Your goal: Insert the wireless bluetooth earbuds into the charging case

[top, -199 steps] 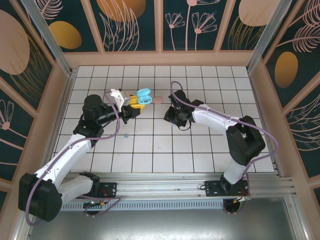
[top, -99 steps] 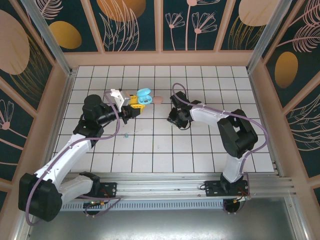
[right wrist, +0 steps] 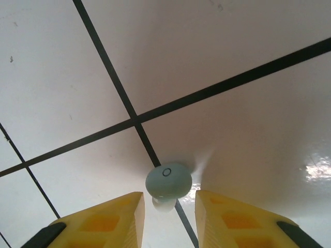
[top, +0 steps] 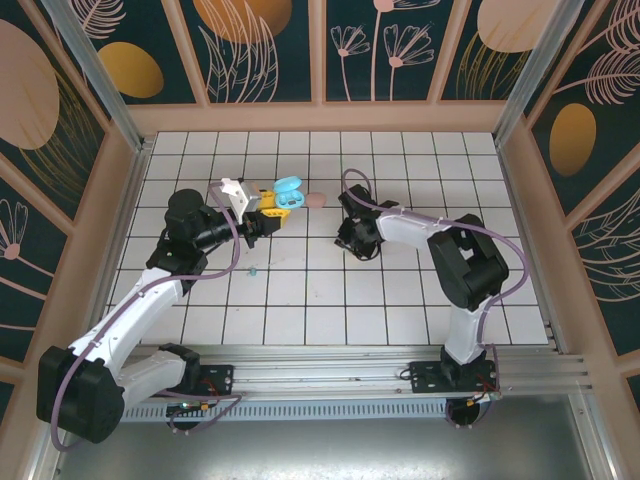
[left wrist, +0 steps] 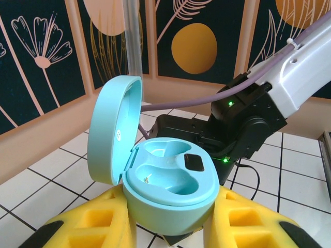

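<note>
Got a loose teal earbud (top: 252, 269) lying on the tiles (top: 400, 300) up front, then the right gripper (right wrist: 169, 195) spread either side of a second teal earbud (right wrist: 168, 179) sitting on a grout line (right wrist: 106, 64), and further back at its 10 o'clock the left gripper (left wrist: 169, 206) pinching the teal charging case (left wrist: 170, 181), lid (left wrist: 111, 129) flipped up.

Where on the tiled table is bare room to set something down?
Free: far tile rows by the back wall; tiles right of the right arm. Crowded: the middle, around the open teal plastic case, pink oval piece, right gripper.
</note>
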Controlling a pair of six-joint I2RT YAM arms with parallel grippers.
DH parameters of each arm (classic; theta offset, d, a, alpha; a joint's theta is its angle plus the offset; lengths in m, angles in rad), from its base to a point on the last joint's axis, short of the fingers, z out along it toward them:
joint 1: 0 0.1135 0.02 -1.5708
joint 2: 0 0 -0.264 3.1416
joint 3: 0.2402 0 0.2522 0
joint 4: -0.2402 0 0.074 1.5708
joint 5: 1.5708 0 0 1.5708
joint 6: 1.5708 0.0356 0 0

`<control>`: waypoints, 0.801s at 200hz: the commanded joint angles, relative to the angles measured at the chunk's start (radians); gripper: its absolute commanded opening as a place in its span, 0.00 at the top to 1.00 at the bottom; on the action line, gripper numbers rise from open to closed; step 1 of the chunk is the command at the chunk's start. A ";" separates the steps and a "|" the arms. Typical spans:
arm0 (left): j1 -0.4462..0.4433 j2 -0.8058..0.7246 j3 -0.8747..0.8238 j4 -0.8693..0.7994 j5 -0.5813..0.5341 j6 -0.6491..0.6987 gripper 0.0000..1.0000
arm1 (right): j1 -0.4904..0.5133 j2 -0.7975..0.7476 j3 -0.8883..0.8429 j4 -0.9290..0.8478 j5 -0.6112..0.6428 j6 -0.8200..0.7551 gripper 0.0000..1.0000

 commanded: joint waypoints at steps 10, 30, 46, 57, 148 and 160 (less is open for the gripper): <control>0.002 -0.011 -0.009 0.030 0.013 0.023 0.79 | -0.008 0.036 0.045 -0.029 0.012 -0.015 0.68; 0.002 -0.013 -0.008 0.029 0.013 0.025 0.79 | -0.010 0.059 0.073 -0.046 0.018 -0.034 0.68; 0.002 -0.015 -0.009 0.027 0.012 0.025 0.79 | -0.010 0.077 0.097 -0.074 0.037 -0.053 0.67; 0.002 -0.016 -0.008 0.027 0.012 0.025 0.79 | -0.012 0.087 0.112 -0.095 0.053 -0.069 0.67; 0.002 -0.014 -0.008 0.025 0.010 0.025 0.80 | 0.008 0.173 0.227 -0.255 0.146 -0.194 0.71; 0.002 -0.013 -0.008 0.025 0.011 0.024 0.79 | 0.015 0.181 0.241 -0.269 0.158 -0.202 0.75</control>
